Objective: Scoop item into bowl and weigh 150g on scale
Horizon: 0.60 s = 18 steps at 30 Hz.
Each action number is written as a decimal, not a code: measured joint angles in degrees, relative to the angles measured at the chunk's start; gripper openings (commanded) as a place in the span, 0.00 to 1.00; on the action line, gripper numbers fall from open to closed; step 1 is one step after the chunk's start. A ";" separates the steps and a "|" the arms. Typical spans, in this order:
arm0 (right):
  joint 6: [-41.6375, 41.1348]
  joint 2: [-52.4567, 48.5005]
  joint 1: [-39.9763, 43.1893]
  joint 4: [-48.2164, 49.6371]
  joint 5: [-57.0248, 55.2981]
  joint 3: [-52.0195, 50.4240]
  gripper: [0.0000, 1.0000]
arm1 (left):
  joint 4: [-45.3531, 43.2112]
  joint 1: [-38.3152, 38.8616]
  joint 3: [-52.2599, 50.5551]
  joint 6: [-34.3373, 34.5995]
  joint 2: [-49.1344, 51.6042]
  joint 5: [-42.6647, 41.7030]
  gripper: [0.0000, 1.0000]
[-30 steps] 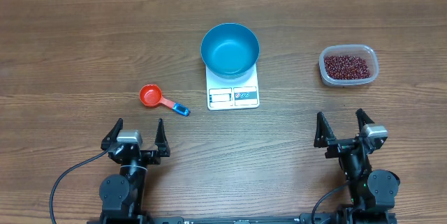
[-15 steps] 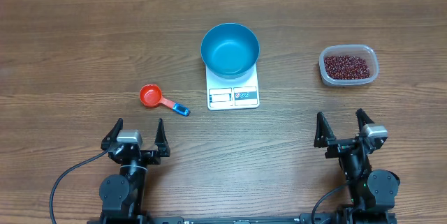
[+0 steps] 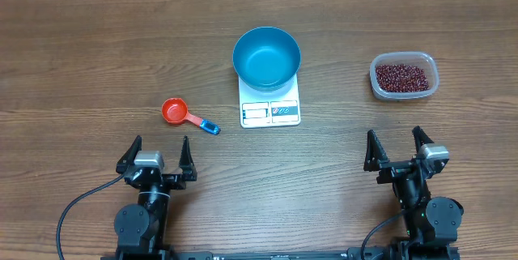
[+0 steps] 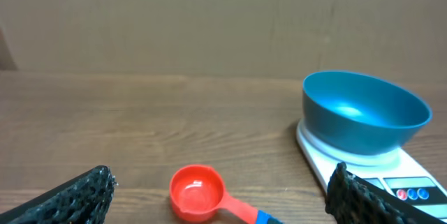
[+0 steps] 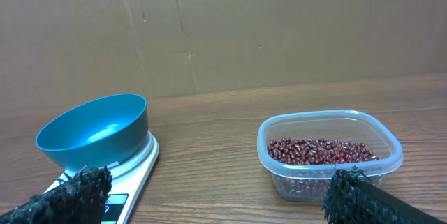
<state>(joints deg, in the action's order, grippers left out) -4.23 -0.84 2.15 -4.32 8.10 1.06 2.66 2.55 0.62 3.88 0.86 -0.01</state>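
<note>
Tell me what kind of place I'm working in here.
Probably a robot test bench, not a kitchen: wood-grain table, plain cardboard backdrop, and a scale set out with a few props.

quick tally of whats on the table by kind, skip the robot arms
blue bowl: 1
white scale: 1
red scoop: 1
clear tub of beans: 1
total: 4
</note>
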 measured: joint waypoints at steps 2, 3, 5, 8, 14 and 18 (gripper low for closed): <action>-0.04 0.00 0.00 -0.02 0.00 0.00 1.00 | -1.16 0.00 -0.02 0.02 -0.02 -1.05 1.00; 0.00 0.00 0.00 -0.04 0.00 0.00 1.00 | -1.49 0.00 -0.02 0.02 -0.02 -1.55 1.00; 0.00 0.00 0.00 -0.07 -0.02 0.00 1.00 | -1.90 0.00 0.00 0.02 0.00 -2.75 1.00; -0.02 0.00 0.00 -0.02 0.00 0.00 1.00 | -1.64 0.00 0.46 0.07 0.00 -4.11 1.00; -0.04 0.00 0.00 -0.02 0.00 0.00 1.00 | 5.81 0.00 7.19 0.07 -0.02 -4.22 1.00; -0.04 0.00 0.00 -0.02 0.00 0.00 1.00 | 12.20 0.00 13.16 0.26 0.00 -2.51 1.00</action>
<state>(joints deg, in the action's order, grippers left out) -4.27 -0.84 2.15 -4.34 8.10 1.06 14.85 2.55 13.78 4.14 0.86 -2.52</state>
